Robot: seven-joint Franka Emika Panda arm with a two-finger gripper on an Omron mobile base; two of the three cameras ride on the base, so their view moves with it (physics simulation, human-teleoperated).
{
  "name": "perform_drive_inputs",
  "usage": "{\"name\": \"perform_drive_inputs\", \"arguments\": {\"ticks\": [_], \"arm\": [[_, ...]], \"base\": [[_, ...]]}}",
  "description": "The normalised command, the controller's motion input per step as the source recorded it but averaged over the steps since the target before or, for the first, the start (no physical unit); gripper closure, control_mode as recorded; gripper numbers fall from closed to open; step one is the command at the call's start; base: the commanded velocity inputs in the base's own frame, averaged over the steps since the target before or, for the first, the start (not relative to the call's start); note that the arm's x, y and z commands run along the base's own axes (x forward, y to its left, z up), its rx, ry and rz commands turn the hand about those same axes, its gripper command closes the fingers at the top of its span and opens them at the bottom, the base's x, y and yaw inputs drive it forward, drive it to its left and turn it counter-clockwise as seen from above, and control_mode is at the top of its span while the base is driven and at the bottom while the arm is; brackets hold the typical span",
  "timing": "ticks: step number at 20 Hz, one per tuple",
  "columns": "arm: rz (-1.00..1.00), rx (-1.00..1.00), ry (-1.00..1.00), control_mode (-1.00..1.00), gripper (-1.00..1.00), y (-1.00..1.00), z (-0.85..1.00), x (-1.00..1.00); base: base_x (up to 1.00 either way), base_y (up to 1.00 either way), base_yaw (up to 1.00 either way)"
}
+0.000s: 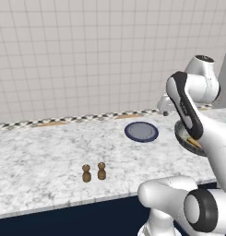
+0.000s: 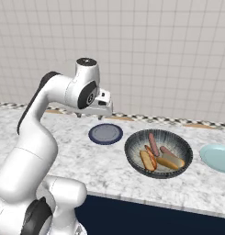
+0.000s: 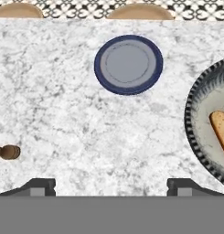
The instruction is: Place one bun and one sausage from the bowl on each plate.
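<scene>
On the white marbled stone surface (image 2: 109,170), going left to right, two small brown wooden shakers (image 1: 94,172) stand side by side near the front edge. My claw (image 3: 111,185) hangs above bare marble, spread wide and gripping nothing (both tips well apart). Beyond it lies the small dark navy plate with a greyish centre (image 2: 105,133), bare. Next sits the large dark grey ribbed bowl (image 2: 158,153), holding sausages (image 2: 153,143) and buns (image 2: 147,160). Farthest right lies the pale light blue plate (image 2: 216,157).

Glossy white rounded arm (image 2: 38,137), bulbous shells at each link, black bands at the joints, grey disc caps on joint ends, white boxy hand, gripper (image 2: 88,116) with two small dark finger tips
</scene>
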Motion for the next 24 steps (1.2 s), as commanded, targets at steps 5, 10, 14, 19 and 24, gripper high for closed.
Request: {"name": "perform_drive_inputs", "arguments": {"ticks": [5, 10, 14, 19, 24], "arm": [[-0.05, 0.02, 0.06, -1.00, -1.00, -1.00, -0.24, -0.04], [-0.06, -0.02, 0.08, -1.00, -1.00, -0.85, -0.32, 0.00], [-0.02, -0.04, 0.07, -1.00, -1.00, -0.84, -0.50, 0.00], [0.00, -0.04, 0.07, -1.00, -1.00, -0.50, -0.28, 0.10], [0.00, 0.00, 0.01, -1.00, -1.00, -0.41, -0.36, 0.48]], "base": [[0.00, 0.00, 0.00], [0.00, 0.00, 0.00], [0.00, 0.00, 0.00], [0.00, 0.00, 0.00], [0.00, 0.00, 0.00]]}}
